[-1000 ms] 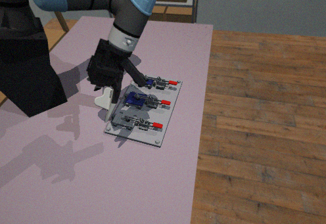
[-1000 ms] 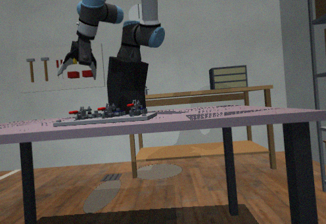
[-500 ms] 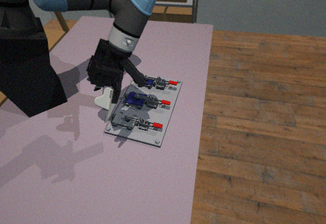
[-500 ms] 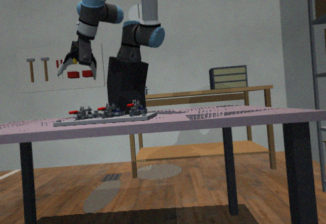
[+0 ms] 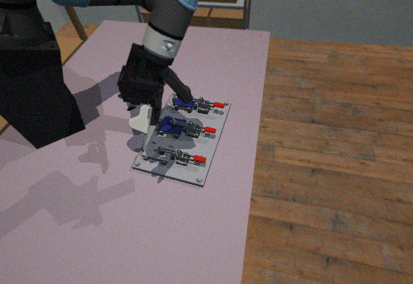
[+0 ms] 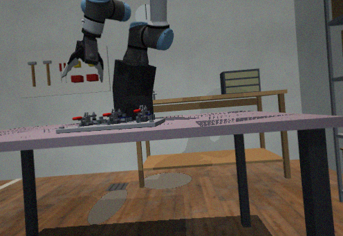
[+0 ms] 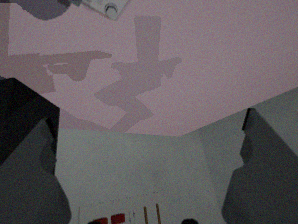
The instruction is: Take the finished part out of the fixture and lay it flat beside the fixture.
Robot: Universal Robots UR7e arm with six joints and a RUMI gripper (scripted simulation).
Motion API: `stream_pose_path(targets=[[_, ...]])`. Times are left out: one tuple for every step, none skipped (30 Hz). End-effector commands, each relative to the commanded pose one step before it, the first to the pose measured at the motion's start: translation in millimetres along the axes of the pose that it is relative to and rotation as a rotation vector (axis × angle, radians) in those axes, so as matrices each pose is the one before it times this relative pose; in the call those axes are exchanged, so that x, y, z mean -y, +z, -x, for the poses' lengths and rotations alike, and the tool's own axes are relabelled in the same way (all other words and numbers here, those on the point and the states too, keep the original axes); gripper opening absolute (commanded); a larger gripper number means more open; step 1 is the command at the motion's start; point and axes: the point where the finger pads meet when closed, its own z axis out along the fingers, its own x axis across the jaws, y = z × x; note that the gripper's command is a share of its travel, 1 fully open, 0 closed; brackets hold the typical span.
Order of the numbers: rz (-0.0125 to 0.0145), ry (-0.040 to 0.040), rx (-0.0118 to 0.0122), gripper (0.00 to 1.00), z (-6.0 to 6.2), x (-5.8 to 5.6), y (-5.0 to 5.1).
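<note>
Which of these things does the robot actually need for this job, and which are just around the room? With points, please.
For the job:
- tool [image 5: 143, 117] [image 6: 83, 79] [image 7: 147, 114]
- clamping plate [image 5: 218, 141] [image 6: 110, 128] [image 7: 116, 15]
- two blue blanks [image 5: 168, 126], to be left alone
- pink table [image 5: 187, 232] [image 6: 221, 129] [image 7: 225, 55]

Just around:
- hammers [image 6: 33, 75]
- red bins [image 6: 77, 79] [image 7: 118, 218]
- drawer box [image 6: 242, 81]
- wooden bench [image 6: 221, 96]
</note>
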Motion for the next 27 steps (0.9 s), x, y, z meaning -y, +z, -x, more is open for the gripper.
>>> stream_pose_path(targets=[[-0.02495, -0.00221, 0.00028, 1.00, -0.06, 8.68, -9.65], [-0.01344, -0.00168, 0.00046, 1.00, 0.30, 4.73, -5.03], [-0.01452, -0.00189, 0.00056, 1.00, 0.40, 5.15, -5.46], [-0.01555, -0.00211, 0.00067, 1.00, 0.53, 5.56, -5.87], [-0.01653, -0.00234, 0.00079, 1.00, 0.67, 5.96, -6.27], [-0.01745, -0.00258, 0.00093, 1.00, 0.83, 6.35, -6.65], [-0.01829, -0.00282, 0.00109, 1.00, 1.01, 6.72, -7.00], [-0.01906, -0.00307, 0.00125, 1.00, 1.21, 7.07, -7.32], [-0.01974, -0.00331, 0.00142, 1.00, 1.42, 7.39, -7.61], [-0.02033, -0.00355, 0.00161, 1.00, 1.65, 7.69, -7.86], [-0.02082, -0.00379, 0.00179, 1.00, 1.88, 7.97, -8.08], [-0.02122, -0.00401, 0.00199, 1.00, 2.12, 8.20, -8.26], [-0.02151, -0.00423, 0.00218, 1.00, 2.36, 8.41, -8.39], [-0.02170, -0.00442, 0.00238, 1.00, 2.60, 8.57, -8.48], [-0.02178, -0.00459, 0.00256, 1.00, 2.83, 8.70, -8.52], [-0.02176, -0.00474, 0.00274, 1.00, 3.06, 8.79, -8.52], [0.00000, 0.00000, 0.00000, 1.00, 0.00, 0.00, 0.00], [0.00000, 0.00000, 0.00000, 1.00, 0.00, 0.00, 0.00], [-0.02164, -0.00487, 0.00291, 1.00, 3.27, 8.83, -8.48], [-0.02141, -0.00496, 0.00307, 1.00, 3.46, 8.82, -8.38], [-0.02107, -0.00502, 0.00320, 1.00, 3.63, 8.77, -8.25], [-0.02064, -0.00505, 0.00331, 1.00, 3.77, 8.68, -8.07], [-0.02012, -0.00505, 0.00340, 1.00, 3.89, 8.53, -7.85], [-0.01950, -0.00501, 0.00346, 1.00, 3.97, 8.35, -7.59], [-0.01880, -0.00493, 0.00349, 1.00, 4.01, 8.11, -7.30], [-0.01801, -0.00482, 0.00349, 1.00, 4.02, 7.84, -6.98], [-0.01715, -0.00468, 0.00346, 1.00, 3.99, 7.52, -6.63]])
